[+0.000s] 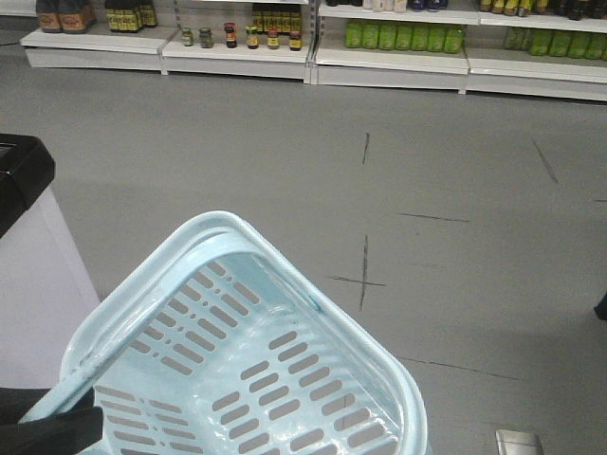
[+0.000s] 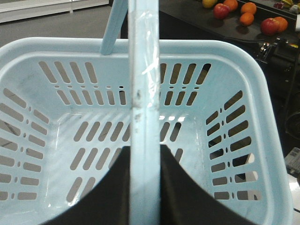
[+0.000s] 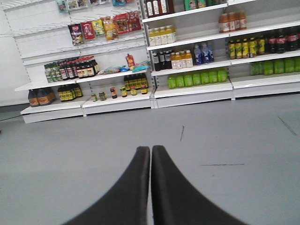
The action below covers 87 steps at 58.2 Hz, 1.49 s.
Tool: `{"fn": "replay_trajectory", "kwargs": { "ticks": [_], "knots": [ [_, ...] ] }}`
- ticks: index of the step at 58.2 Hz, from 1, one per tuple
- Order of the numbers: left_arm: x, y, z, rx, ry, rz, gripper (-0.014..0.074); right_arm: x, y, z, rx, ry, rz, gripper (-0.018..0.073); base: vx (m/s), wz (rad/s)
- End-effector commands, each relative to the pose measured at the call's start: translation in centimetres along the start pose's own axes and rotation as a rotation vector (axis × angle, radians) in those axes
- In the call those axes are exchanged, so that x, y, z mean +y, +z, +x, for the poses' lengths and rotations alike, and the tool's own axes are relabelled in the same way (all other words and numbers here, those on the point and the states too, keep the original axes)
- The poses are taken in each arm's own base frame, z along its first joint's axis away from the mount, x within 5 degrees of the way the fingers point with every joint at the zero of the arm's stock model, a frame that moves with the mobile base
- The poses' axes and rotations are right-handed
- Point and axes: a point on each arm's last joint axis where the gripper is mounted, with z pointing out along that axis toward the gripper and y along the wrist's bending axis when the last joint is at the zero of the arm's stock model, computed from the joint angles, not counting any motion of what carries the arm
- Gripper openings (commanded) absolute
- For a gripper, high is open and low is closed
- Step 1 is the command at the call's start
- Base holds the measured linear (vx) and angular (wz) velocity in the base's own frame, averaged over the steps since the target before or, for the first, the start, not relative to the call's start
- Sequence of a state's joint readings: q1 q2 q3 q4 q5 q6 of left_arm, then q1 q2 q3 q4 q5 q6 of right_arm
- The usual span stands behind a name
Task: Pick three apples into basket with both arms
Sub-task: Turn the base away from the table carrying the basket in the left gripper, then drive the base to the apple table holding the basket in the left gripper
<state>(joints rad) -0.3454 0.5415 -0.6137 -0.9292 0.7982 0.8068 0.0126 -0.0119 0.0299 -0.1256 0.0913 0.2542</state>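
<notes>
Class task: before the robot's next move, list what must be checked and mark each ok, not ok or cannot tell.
1. Grip of left tool on basket handle: ok.
2. Inside of basket empty: ok.
3. Load in right tool: none, ok; it is shut.
4. Aim of right tool at fruit: not ok; it faces store shelves.
5. Sight of apples: two beyond the basket, ok; third, cannot tell.
</notes>
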Motion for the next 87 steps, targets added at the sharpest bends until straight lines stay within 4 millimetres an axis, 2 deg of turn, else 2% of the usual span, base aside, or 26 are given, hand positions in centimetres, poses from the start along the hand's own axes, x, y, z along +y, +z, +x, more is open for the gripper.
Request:
{"fn": "replay_trajectory", "kwargs": {
  "ticks": [1, 36, 87],
  "knots": [
    [-0.13, -0.4, -1.49, -0.103, -0.039, -0.009, -0.0006, 0.1, -0.05, -0.34, -0.073, -0.019, -0.014, -0.0005, 0.16, 0.3],
    [-0.13, -0.4, -1.49, -0.103, -0.039, -0.009, -0.0006, 0.1, -0.05, -0.34, -0.073, -0.019, -0.014, -0.0005, 0.16, 0.12],
    [-0.13, -0.4, -1.49, -0.103, -0.039, -0.009, -0.0006, 0.1, -0.05, -0.32, -0.072, -0.019, -0.013, -0.0005, 0.22, -0.19]
  ]
}}
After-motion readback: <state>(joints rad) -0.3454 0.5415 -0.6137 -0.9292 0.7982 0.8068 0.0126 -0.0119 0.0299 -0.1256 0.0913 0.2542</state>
